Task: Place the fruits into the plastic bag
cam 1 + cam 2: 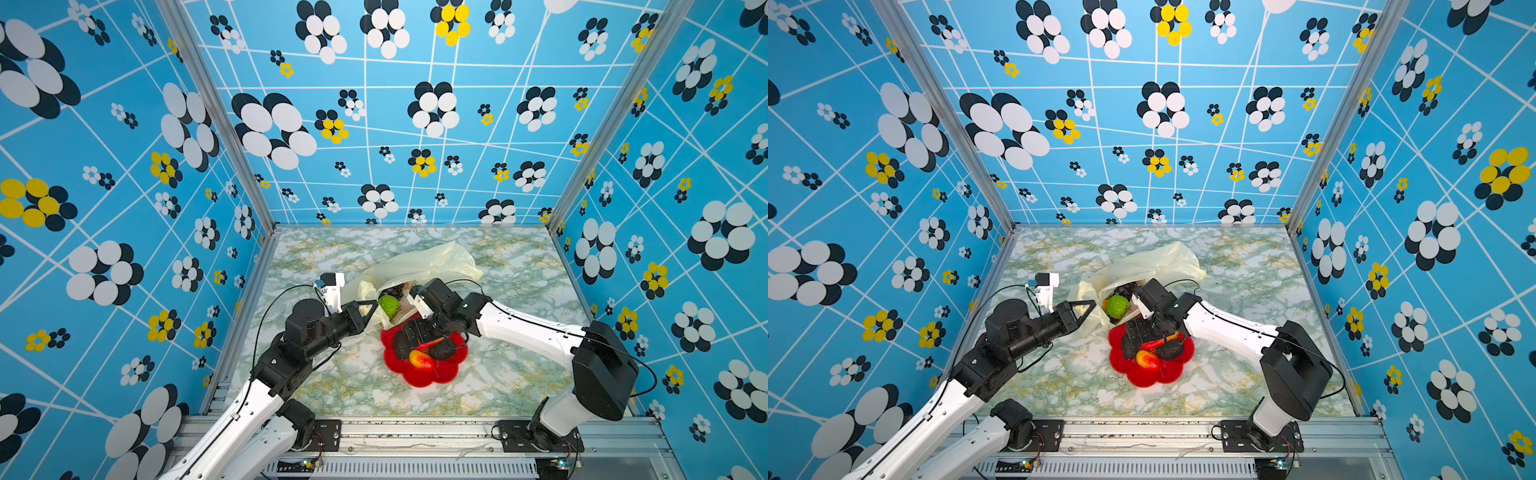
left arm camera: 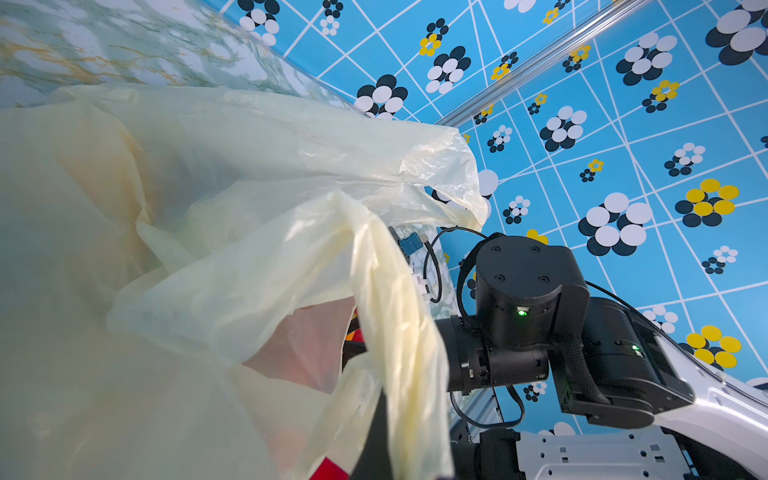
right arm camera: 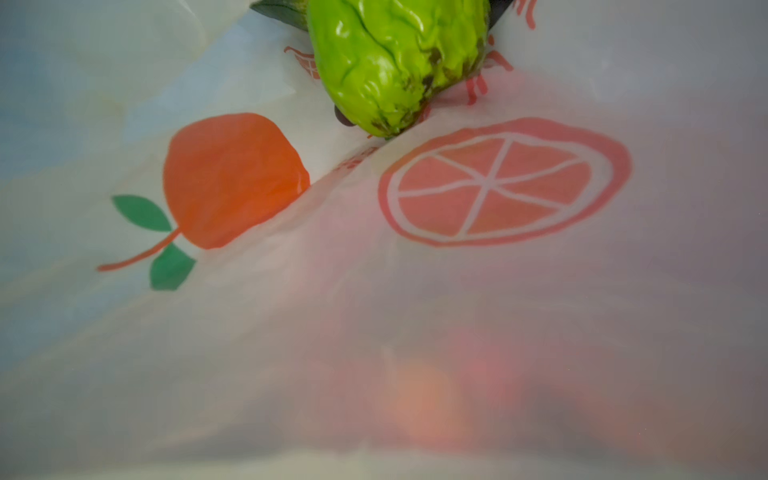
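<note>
Red plate (image 1: pixel 424 378) holds mango (image 1: pixel 419 359) and avocados (image 1: pixel 444 350): likely light and smooth, so pinch mid-body. Right claw (image 1: pixel 401 328) above them, grip unclear. At 12 o'clock, green fruit (image 1: pixel 388 305) lies in the limp bag (image 1: pixel 432 264); left claw (image 1: pixel 371 309) clenches its 9 o'clock rim.

The plastic bag (image 1: pixel 432 262) lies on the desk (image 1: pixel 519 374) behind the plate (image 1: pixel 442 376), its mouth reaching the plate's rear edge; inside the mouth sits the round fruit (image 1: pixel 389 306), with the grape bunch (image 1: pixel 395 291) just behind it; on the plate lie two avocados (image 1: pixel 445 349) and a mango (image 1: pixel 420 358), the mango in front; the left tool (image 1: pixel 372 306) meets the bag's left edge
</note>
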Robot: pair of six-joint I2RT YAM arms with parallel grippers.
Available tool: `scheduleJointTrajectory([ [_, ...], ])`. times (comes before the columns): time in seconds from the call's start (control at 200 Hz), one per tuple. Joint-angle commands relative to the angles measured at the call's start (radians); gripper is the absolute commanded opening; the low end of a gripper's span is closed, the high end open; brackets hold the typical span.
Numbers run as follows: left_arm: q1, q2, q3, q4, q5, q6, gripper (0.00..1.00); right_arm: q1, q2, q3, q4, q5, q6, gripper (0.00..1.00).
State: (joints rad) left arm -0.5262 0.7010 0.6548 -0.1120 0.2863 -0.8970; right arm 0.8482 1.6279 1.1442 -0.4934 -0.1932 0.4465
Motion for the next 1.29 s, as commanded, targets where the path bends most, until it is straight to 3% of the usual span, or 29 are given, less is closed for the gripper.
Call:
scheduleJointTrajectory([
  [0.0, -0.008, -0.014, 0.006, -0.015, -0.015, 0.013, 0.0, 0.005, 0.037, 0.044, -0.008, -0.009, 0.045, 0.84],
  [0.325, -0.005, -0.033, -0.001, -0.028, -0.023, 0.017, 0.0, 0.013, 0.158, 0.119, -0.013, -0.045, 0.058, 0.74],
  [0.61, 0.003, -0.054, -0.004, -0.048, -0.03, 0.02, 0.0, 0.025, 0.223, 0.135, -0.025, -0.064, 0.066, 0.71],
  [0.76, 0.003, -0.053, -0.009, -0.041, -0.025, 0.015, 0.0, 0.026, 0.225, 0.115, -0.014, -0.071, 0.072, 0.72],
  [0.945, 0.003, -0.045, -0.012, -0.027, -0.019, 0.007, 0.0, 0.025, 0.243, 0.107, 0.0, -0.077, 0.078, 0.82],
  [1.29, 0.003, -0.055, -0.018, -0.034, -0.026, 0.004, 0.0, 0.025, 0.274, 0.12, -0.028, -0.04, 0.071, 0.83],
])
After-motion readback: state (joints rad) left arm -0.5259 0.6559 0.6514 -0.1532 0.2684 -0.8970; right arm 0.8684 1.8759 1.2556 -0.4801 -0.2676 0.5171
